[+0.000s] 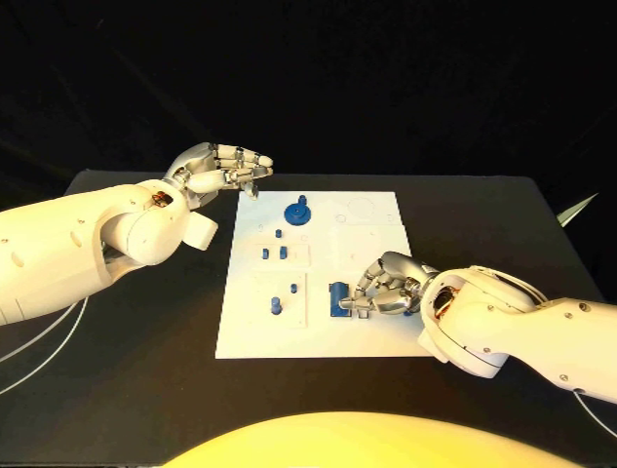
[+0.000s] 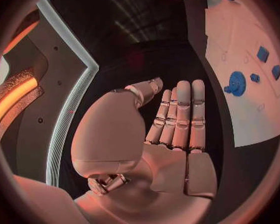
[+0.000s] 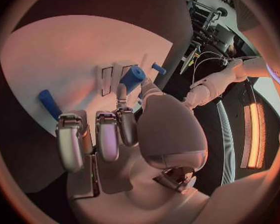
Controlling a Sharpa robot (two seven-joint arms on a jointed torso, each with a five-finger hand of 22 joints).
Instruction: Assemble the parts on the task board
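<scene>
Meanwhile the right hand [image 1: 381, 285] grips a blue cylinder [image 3: 132, 78] on the task board [image 1: 371, 219]; the left hand [image 1: 224, 168] hovers empty, fingers straight.

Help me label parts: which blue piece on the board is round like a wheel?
The blue disc at the board's far end, nearest the left hand. The other blue pieces are small pegs or blocks.

Two bulky, glossy white arms with rounded shells end in silver hands, the left hand [image 1: 224, 168] and right hand [image 1: 387, 285], their metal fingers segmented; thin white cables [image 1: 27, 366] trail beneath the left arm.
</scene>
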